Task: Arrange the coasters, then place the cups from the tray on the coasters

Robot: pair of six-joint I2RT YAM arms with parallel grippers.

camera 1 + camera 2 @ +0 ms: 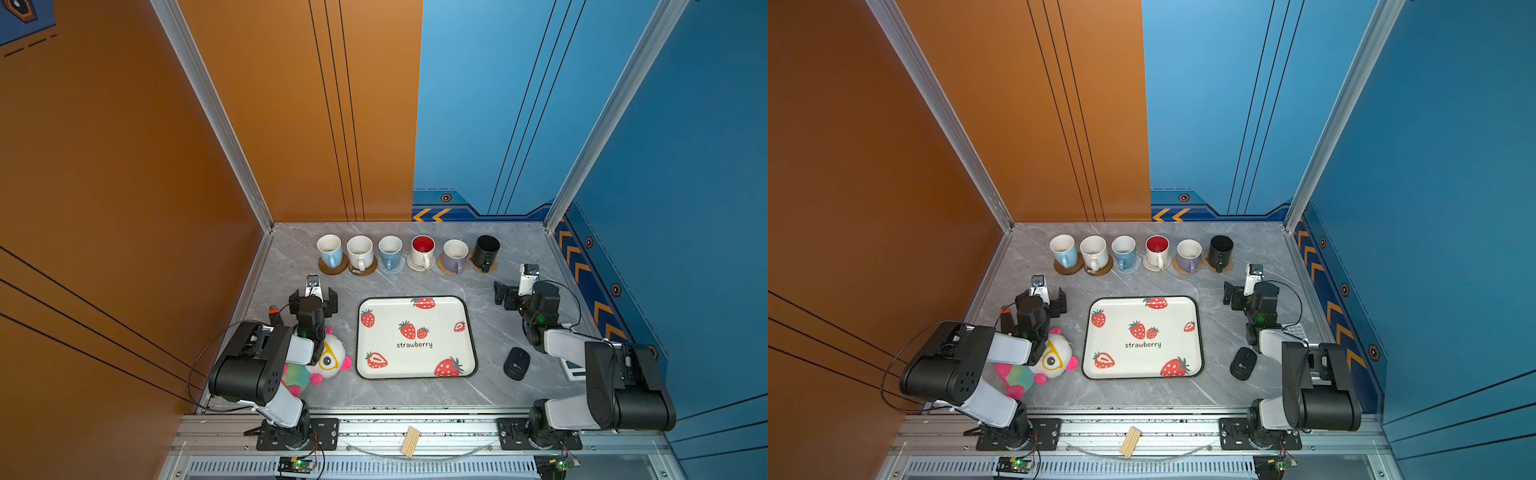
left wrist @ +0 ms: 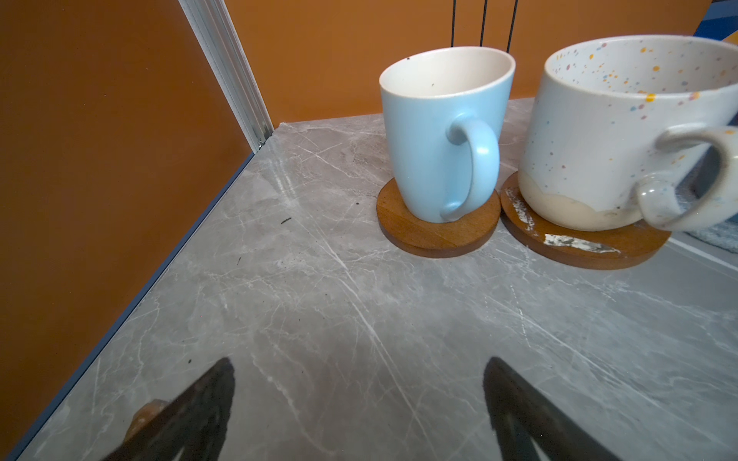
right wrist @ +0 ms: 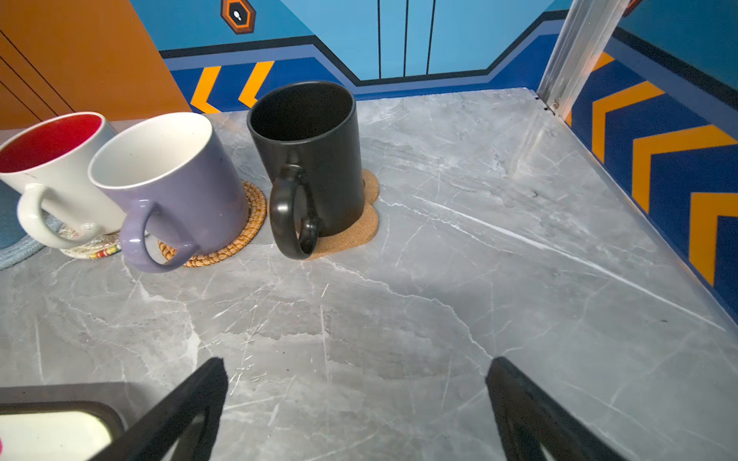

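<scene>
Along the back of the grey marble-veined counter (image 1: pixel 415 282), a row of six glazed, handled mugs, each upright on its own mat. From the left:

- matte light blue mug (image 2: pixel 435 135) on a smooth brown wooden disc (image 2: pixel 435 239)
- speckled cream-white mug (image 2: pixel 599 131), its unglazed base on a second brown disc (image 2: pixel 579 249) with worn pale patches, the two discs just beside each other
- second light blue mug (image 1: pixel 390 251) on a grey woven round (image 3: pixel 16 247)
- white mug with red inside (image 3: pixel 60 159) on a cream woven round (image 3: pixel 92 251)
- lavender mug (image 3: pixel 179 179) on a coiled tan rattan round (image 3: pixel 239 239)
- matte black mug (image 3: pixel 315 159) on a grainy tan cork paw-shaped mat (image 3: pixel 359 231)

Nearer, at the counter's middle, a white rounded-rectangle tray (image 1: pixel 440 353) with dark rim and red strawberry prints.

Left gripper (image 2: pixel 359 365) spread wide, gripping nothing, over bare counter just beyond the tray's far left corner. Pointed at the first blue mug and the speckled one, clear of both.

Right gripper (image 3: pixel 357 364) equally wide and empty, off the tray's far right corner. Black mug and lavender mug ahead of it, well apart from its tips.
</scene>
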